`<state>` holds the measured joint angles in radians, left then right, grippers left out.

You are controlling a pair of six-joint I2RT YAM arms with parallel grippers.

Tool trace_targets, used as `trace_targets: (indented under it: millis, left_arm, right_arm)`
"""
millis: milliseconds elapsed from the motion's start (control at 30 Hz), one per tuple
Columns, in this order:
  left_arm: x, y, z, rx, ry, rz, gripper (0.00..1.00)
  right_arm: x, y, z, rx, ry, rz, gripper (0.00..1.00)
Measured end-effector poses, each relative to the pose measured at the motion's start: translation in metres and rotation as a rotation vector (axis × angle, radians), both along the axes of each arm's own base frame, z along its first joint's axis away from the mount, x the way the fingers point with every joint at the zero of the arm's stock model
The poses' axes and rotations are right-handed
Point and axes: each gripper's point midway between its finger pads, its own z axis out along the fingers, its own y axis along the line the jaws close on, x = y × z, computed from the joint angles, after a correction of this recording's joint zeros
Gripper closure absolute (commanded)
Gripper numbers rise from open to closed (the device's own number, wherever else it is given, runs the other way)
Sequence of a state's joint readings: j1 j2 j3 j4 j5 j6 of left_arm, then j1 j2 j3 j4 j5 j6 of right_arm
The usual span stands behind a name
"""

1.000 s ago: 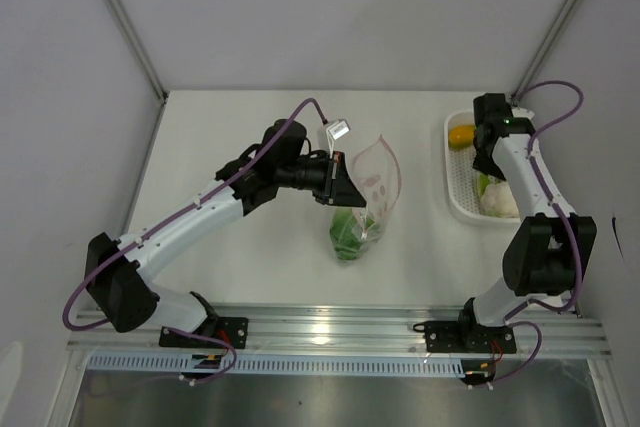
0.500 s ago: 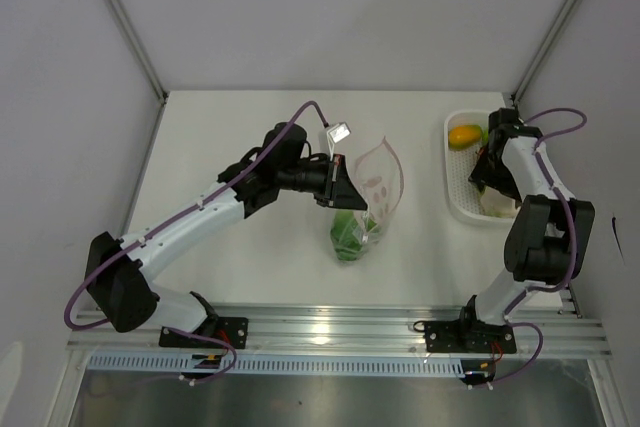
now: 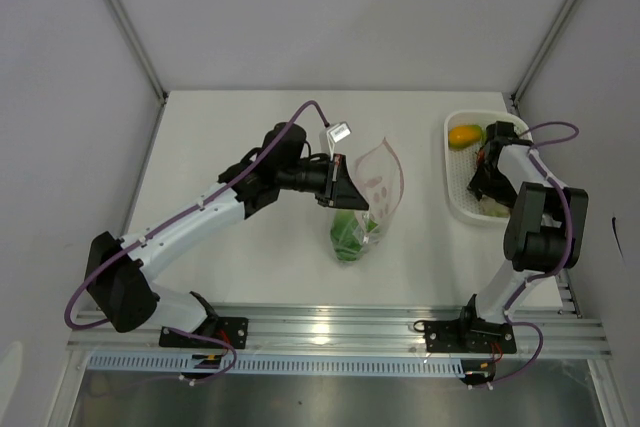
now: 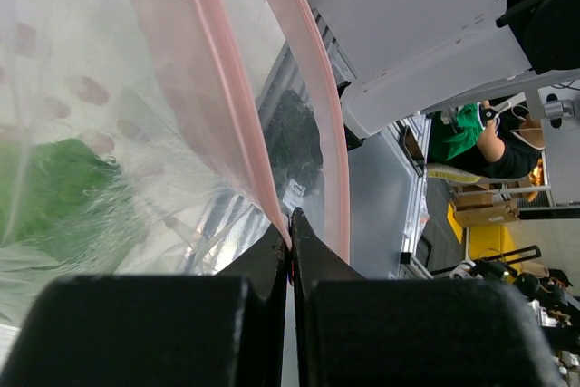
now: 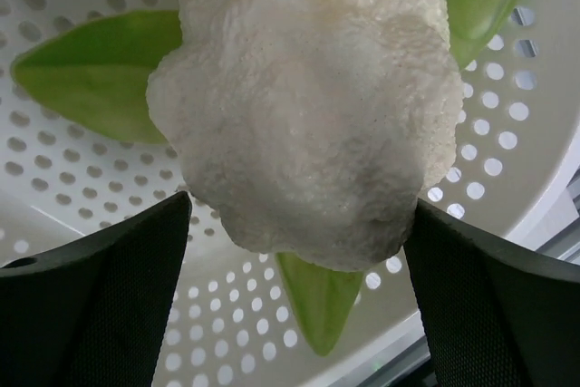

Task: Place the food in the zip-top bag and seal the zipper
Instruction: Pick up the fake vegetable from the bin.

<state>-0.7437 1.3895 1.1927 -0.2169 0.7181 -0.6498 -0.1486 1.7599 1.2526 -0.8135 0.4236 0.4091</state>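
Observation:
The clear zip-top bag point(image 3: 378, 187) with pinkish dots stands open mid-table, with green food point(image 3: 348, 237) in its bottom. My left gripper point(image 3: 342, 189) is shut on the bag's pink zipper strip point(image 4: 217, 70), pinching it at the tips point(image 4: 291, 224). The green food point(image 4: 54, 197) shows through the plastic. My right gripper point(image 3: 487, 185) is down in the white basket, open. Its fingers point(image 5: 91, 314) stand on either side of the white cauliflower with green leaves. An orange-yellow fruit point(image 3: 463, 135) lies at the basket's far end.
The white perforated basket point(image 3: 452, 175) sits at the table's right edge by the right wall, and its holed floor point(image 5: 227, 333) shows under the cauliflower. The enclosure's walls and posts stand around the table. The rail with the arm bases runs along the near edge.
My right arm has come down from above the basket's far end into the basket, over the white cauliflower. The left gripper and the bag have not moved.

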Motion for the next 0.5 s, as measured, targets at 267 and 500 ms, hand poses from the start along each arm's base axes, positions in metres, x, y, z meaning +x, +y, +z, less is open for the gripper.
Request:
trace_targets:
  millis: [267,500]
  left_arm:
    - [0.0,0.0,-0.001,0.002,0.007,0.001,0.99]
    - [0.0,0.0,-0.001,0.002,0.008,0.001,0.99]
  right_arm:
    - [0.007,-0.008,-0.006,-0.03,-0.046,-0.015,0.6]
    - [0.012,-0.006,0.0,-0.024,-0.114,-0.016,0.96]
